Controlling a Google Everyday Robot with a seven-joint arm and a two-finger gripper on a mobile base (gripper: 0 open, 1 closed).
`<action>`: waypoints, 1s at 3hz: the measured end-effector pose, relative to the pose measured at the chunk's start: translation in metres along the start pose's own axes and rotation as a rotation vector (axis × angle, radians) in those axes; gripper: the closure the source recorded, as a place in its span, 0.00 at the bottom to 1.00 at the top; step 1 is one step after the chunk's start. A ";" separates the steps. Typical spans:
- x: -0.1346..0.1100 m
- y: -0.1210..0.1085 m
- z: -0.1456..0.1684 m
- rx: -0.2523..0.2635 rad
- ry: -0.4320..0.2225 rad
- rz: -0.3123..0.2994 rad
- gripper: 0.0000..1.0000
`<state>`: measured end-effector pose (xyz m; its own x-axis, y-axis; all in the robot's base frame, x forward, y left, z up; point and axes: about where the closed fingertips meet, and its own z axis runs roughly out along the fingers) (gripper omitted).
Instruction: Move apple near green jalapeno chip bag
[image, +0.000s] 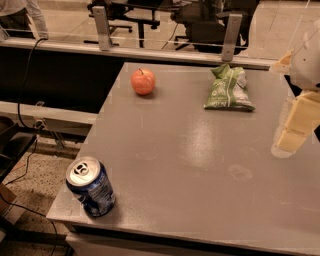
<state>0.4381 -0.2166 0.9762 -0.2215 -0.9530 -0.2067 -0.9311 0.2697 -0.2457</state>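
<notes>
On flat grey tabletop: round orange-red apple far left, crinkled green jalapeno chip bag far right, blue soda can at near-left corner, pale gripper over right edge.

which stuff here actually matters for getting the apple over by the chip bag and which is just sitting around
Part of the job:
- apple, far left of the table
- green jalapeno chip bag, far right, apart from the apple
- claw, at the right edge of view, away from both

Just lying about:
- blue soda can, near left corner
- office chairs, beyond the table
</notes>
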 end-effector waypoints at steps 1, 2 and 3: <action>0.000 0.000 0.000 0.000 0.000 0.000 0.00; -0.007 -0.011 0.001 0.005 -0.024 -0.011 0.00; -0.029 -0.038 0.010 0.019 -0.103 -0.015 0.00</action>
<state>0.4830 -0.1976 0.9824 -0.1755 -0.9381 -0.2984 -0.9283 0.2586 -0.2670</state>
